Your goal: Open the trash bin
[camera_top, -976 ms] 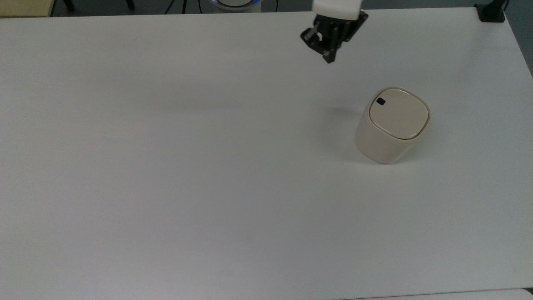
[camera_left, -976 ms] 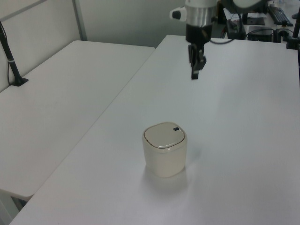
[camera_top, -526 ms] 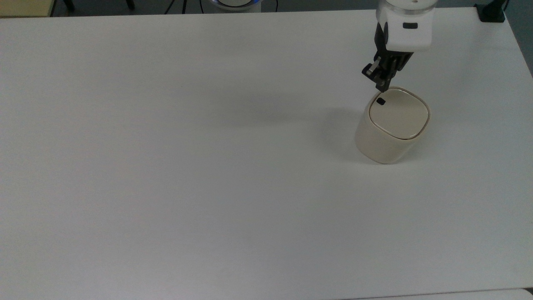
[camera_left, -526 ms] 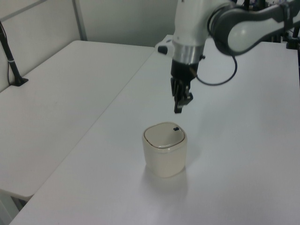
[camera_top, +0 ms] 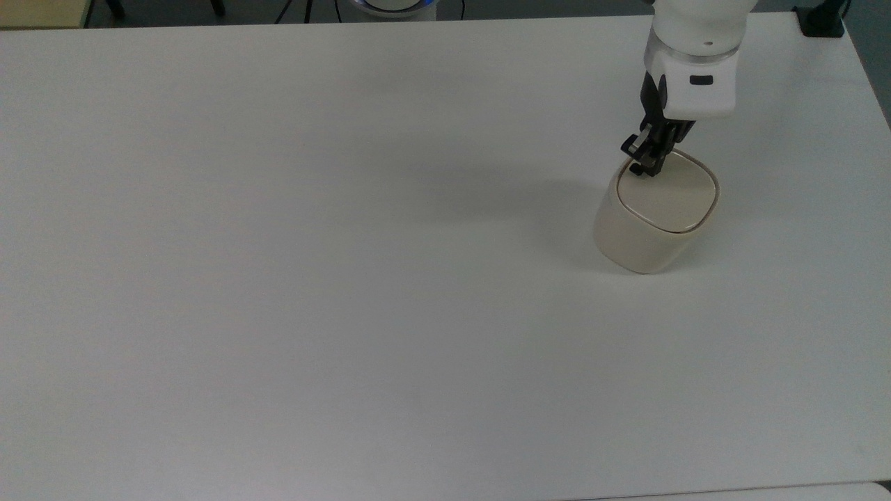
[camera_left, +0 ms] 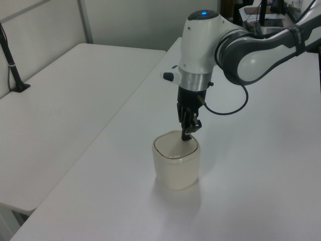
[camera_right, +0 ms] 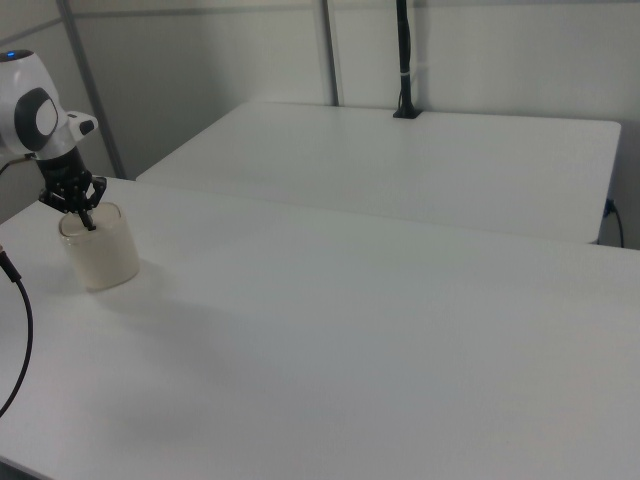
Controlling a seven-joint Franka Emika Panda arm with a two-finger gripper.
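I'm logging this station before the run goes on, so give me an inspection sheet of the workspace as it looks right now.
Surface: white table, bare apart from the bin.
Job's things: trash bin upright, lid down flat.
Clutter: nothing seen.
Grippers: gripper pointing down, tips at the lid's corner by the rim; in the left view too.
Cables: black cable looping off the arm's wrist.
Surroundings: second white table alongside, black clamped post on it, grey partition walls.

Tool (camera_top: pixel 646 169) on bin (camera_top: pixel 654 216) lid corner – table (camera_top: pixel 278 243).
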